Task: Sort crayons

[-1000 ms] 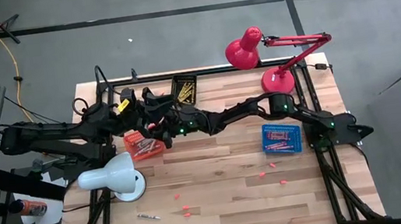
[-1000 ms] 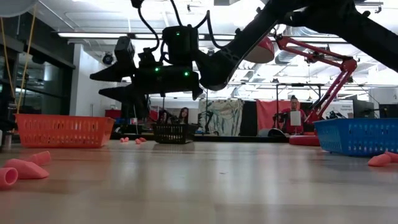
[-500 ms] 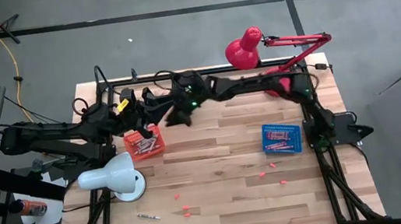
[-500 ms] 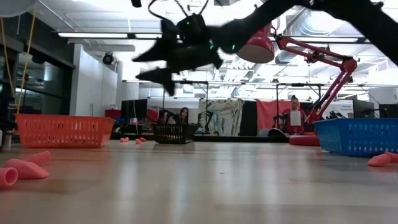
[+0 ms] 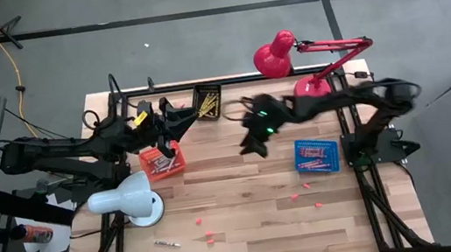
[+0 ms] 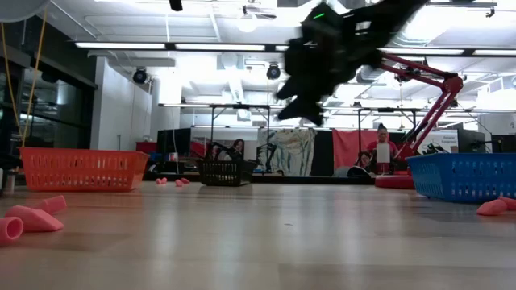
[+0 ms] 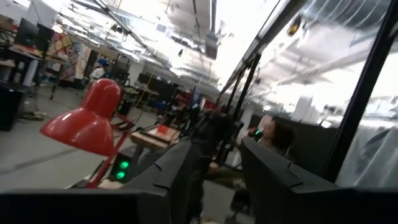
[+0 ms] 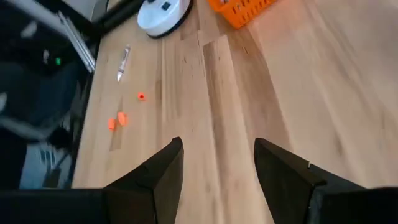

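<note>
Yellow crayons lie in a black basket at the far edge. Grey-white crayons fill an orange basket at the left, and more crayons lie in a blue basket at the right. One thin grey crayon lies alone near the front left and also shows in the right wrist view. My left gripper hangs open above the orange basket's far side, nothing between its fingers. My right gripper is open over bare wood mid-table, slanting down, high off the table.
A white lamp stands near the front left and a red lamp at the far right. Small pink crumbs dot the front half of the table. Bare wood lies between the orange and blue baskets.
My right gripper has left the spot beside the left gripper over the orange basket. It has swung toward the table's right edge to mid-table, tipping from level to slanting down. It has stayed open. The left arm has kept its place.
</note>
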Controlling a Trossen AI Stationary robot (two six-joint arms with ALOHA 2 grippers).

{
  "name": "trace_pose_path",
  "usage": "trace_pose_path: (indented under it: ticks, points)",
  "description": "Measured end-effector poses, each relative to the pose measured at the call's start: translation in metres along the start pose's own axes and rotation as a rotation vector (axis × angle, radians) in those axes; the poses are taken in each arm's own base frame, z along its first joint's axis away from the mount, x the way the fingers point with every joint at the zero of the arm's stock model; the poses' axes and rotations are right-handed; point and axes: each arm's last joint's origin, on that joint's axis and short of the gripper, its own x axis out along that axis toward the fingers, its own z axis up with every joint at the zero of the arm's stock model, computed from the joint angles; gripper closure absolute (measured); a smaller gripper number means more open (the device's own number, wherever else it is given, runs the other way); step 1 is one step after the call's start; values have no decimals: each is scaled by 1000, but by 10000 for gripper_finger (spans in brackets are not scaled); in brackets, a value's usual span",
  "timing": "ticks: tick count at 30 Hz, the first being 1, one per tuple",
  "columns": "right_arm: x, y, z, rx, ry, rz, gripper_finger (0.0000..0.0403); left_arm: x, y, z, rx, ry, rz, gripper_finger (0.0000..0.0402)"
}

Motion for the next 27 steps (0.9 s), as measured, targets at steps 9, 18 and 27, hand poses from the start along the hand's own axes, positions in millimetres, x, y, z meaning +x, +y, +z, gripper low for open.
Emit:
trace_pose_path:
  ticks: [9,18,27]
  points:
    - [-49,66,-43,34,-671,30,214,-1,5,-15,143,154,43,277]
    - [-65,91,-35,-197,-850,-144,215,-5,12,-30,276,329,73,277]
    - [-64,89,-34,-185,-839,-161,214,-6,13,-31,281,334,89,277]
